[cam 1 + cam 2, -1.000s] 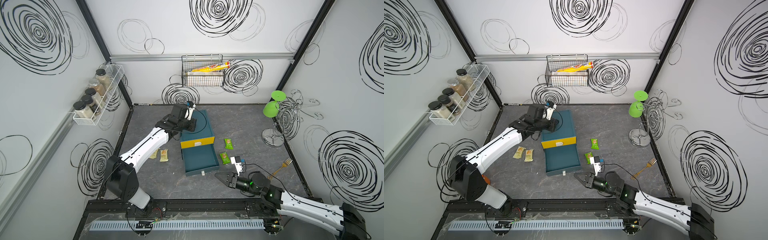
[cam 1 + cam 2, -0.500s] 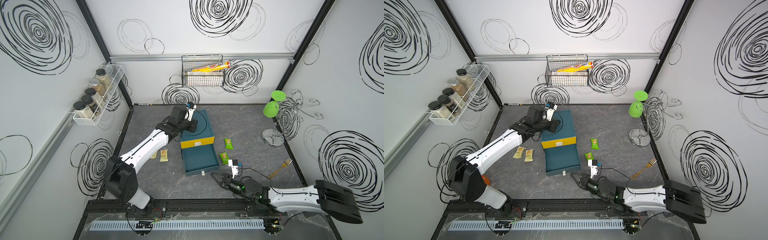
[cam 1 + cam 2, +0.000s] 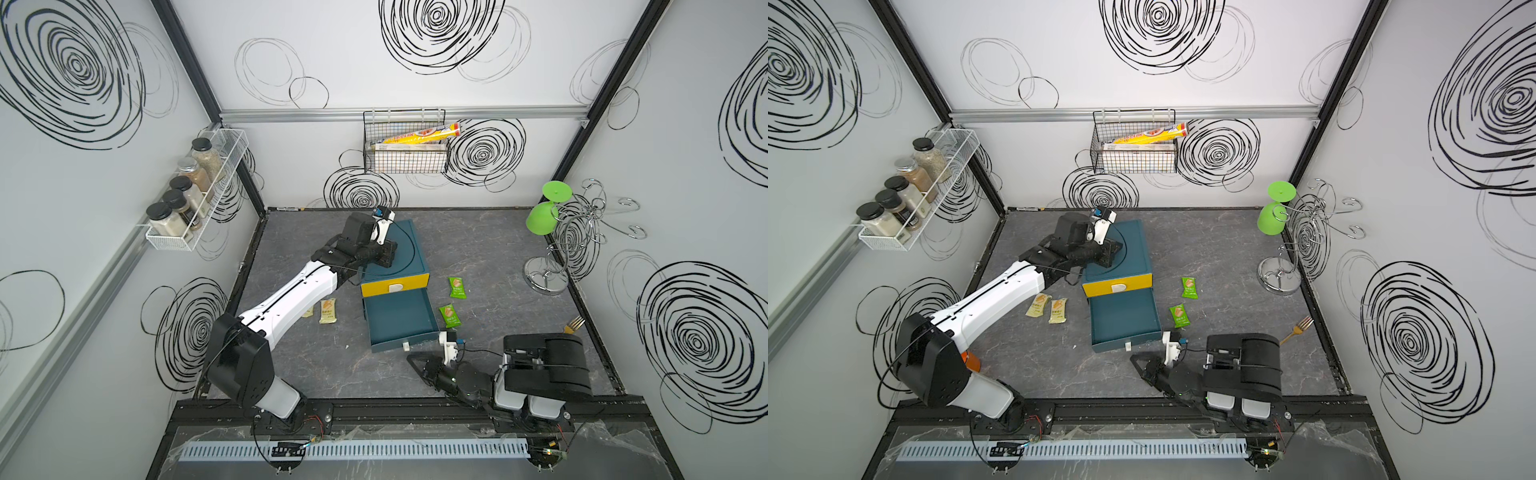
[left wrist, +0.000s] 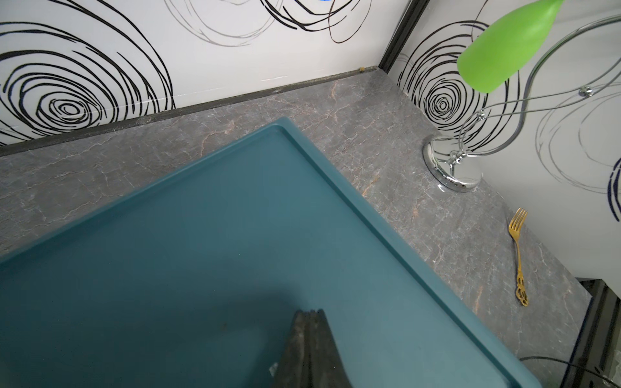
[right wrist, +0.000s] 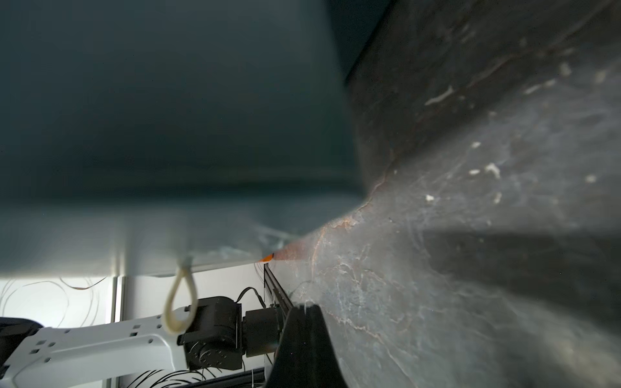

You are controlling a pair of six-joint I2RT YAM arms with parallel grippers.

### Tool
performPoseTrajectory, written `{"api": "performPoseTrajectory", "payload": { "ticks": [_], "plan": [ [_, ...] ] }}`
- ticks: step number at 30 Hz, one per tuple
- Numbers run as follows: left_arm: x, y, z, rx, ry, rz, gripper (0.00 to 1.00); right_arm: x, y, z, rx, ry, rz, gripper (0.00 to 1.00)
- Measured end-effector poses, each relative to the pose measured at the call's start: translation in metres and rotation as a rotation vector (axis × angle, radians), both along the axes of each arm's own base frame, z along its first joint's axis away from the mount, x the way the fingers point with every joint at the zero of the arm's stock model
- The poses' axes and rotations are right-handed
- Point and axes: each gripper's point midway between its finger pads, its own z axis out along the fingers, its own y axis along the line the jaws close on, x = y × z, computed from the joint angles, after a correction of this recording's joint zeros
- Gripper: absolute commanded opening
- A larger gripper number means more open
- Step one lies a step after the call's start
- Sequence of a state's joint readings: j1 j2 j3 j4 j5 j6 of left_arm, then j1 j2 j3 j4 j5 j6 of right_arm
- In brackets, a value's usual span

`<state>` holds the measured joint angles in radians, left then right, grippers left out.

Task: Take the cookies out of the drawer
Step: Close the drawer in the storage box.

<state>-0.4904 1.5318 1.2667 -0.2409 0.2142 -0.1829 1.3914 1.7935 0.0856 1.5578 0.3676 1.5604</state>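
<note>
The teal drawer [image 3: 399,320] stands pulled out of the yellow-fronted cabinet [image 3: 395,286], and its floor shows bare in both top views. Two green cookies [image 3: 457,287] [image 3: 449,314] lie on the table to its right. Two beige cookies [image 3: 1038,304] [image 3: 1058,309] lie to its left, partly under my left arm. My left gripper [image 3: 390,254] rests shut on the cabinet's teal top [image 4: 201,235], holding nothing. My right gripper [image 3: 410,357] is shut and empty, low over the table just in front of the drawer's cream loop handle [image 5: 179,309].
A chrome stand [image 3: 546,276] with a hanging green glass [image 3: 540,220] sits at the right wall. A gold fork [image 3: 573,323] lies near my right arm. On the walls are a wire basket [image 3: 405,162] holding a yellow tube box and a rack of spice jars [image 3: 187,199].
My right arm has folded back toward its base, drawing the shut gripper leftward and toward the front edge. The left arm has stayed on the cabinet top.
</note>
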Motion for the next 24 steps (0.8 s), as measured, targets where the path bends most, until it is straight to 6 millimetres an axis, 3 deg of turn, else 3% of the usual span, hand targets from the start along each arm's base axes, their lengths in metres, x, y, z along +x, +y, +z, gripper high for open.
{"api": "performPoseTrajectory", "payload": {
  "ticks": [6, 16, 24],
  "plan": [
    [-0.001, 0.0, -0.001, -0.002, -0.003, -0.007, 0.0, 0.007, 0.015, 0.026, 0.095, -0.035, -0.024, 0.0],
    [-0.005, 0.001, -0.003, -0.004, -0.002, -0.011, 0.0, 0.015, 0.019, 0.034, 0.108, -0.067, -0.043, 0.0],
    [-0.006, 0.0, -0.003, -0.01, -0.008, -0.014, 0.0, 0.035, 0.019, 0.049, 0.137, -0.106, -0.072, 0.0]
  ]
}}
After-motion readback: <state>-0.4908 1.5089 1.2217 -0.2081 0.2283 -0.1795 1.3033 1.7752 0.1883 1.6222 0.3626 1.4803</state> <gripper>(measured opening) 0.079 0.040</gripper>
